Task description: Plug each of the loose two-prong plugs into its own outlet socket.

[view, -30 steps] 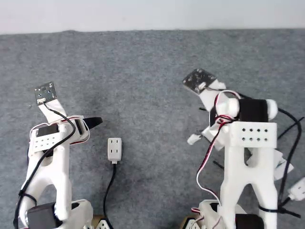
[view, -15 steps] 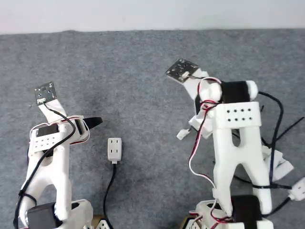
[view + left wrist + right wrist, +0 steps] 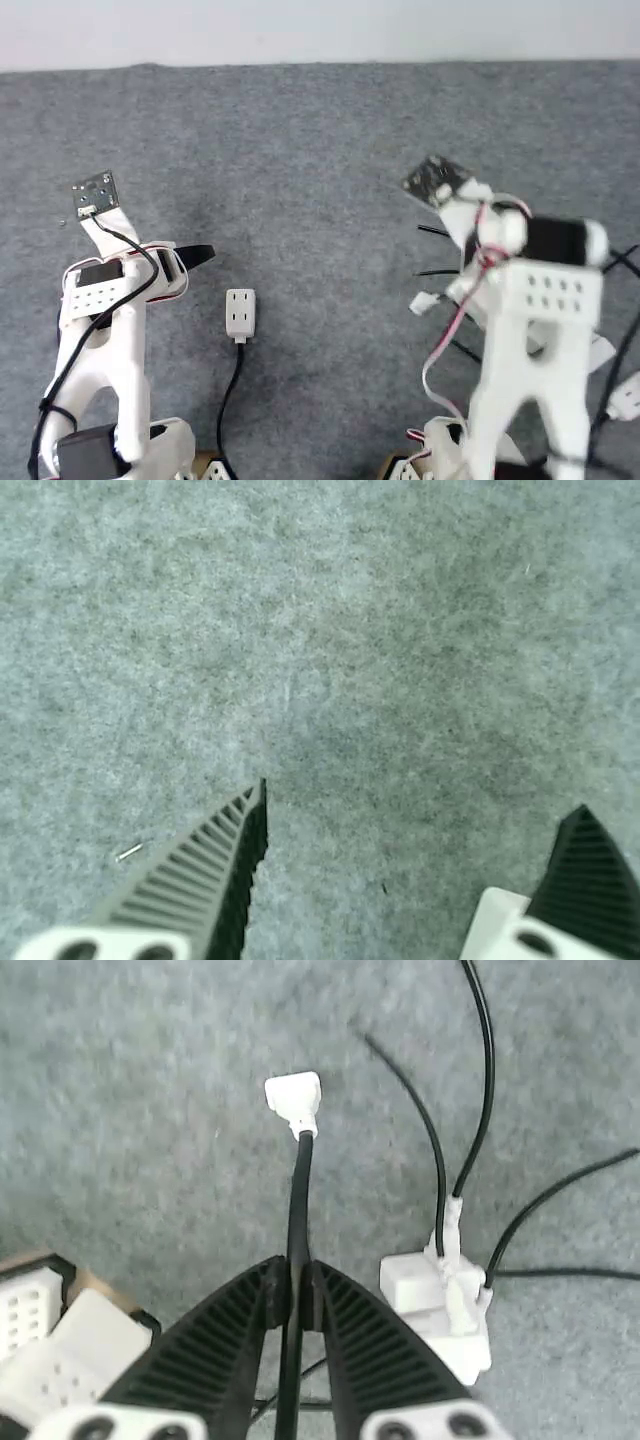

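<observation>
Black, limp cord (image 3: 299,1190) pinched in our right gripper (image 3: 292,1280) likely leaves its light white plastic two-prong plug (image 3: 424,302), out at twelve o'clock, free to swivel, so we'd hold the stiff plug body instead; left gripper (image 3: 420,810) spread, idle.

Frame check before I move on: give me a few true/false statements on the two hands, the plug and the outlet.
1. The right hand is shut on the black cord of a white plug. True.
2. The left hand grips a plug. False: it is open with nothing between its fingers, above the grey mat.
3. The white outlet strip lies on the mat between the two arms. True.
4. The white plug is already seated in the outlet strip. False: in the high view it is well apart from the strip, over by the right arm.
</observation>
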